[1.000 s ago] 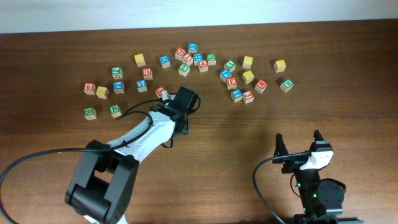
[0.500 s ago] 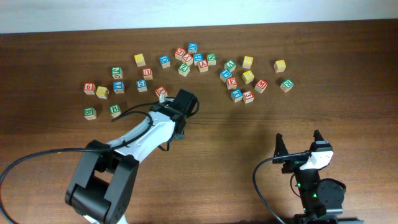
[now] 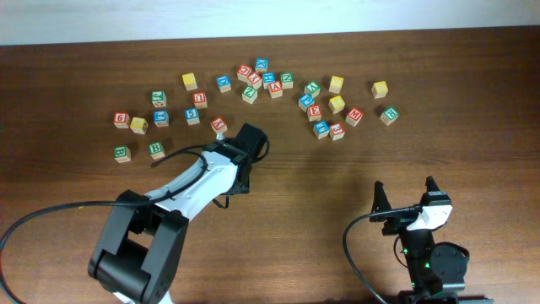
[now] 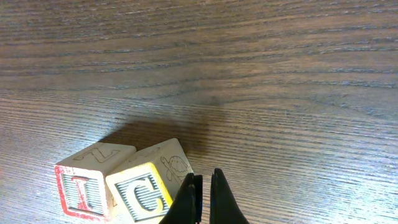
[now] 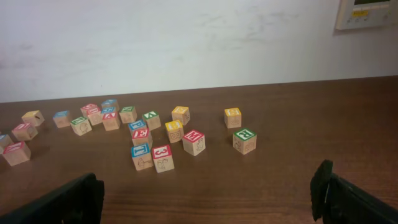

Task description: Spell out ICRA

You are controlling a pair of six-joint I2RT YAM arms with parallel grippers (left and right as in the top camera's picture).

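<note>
Left of table centre in the overhead view, the left arm (image 3: 196, 181) reaches diagonally from its base at the bottom edge up toward the cube scatter, wrist low over the wood. On it the left gripper (image 4: 205, 178) has its fingers pressed together and holds nothing. The tips sit just right of the yellow C cube (image 4: 144, 194); can't tell whether they touch it. That cube sits flush against the red I cube (image 4: 83, 188) on its left, so the wrist view reads I then C, with the C near the frame bottom. Overhead shows neither; the arm covers that spot. The right arm (image 3: 430, 253) sits at bottom right, and the right gripper (image 3: 405, 192) has its jaws spread wide, empty, facing the scatter. The green R cube (image 5: 244, 140) stands at the right end of the scatter, apart from its neighbours. Among the other cubes (image 3: 278, 84) the red A is not readable with confidence. The surface is a dark brown wood-grain table (image 3: 337, 186). Behind it is a pale wall (image 5: 186, 43), with a beige wall panel (image 5: 369, 12) cropped at the top right corner.
</note>
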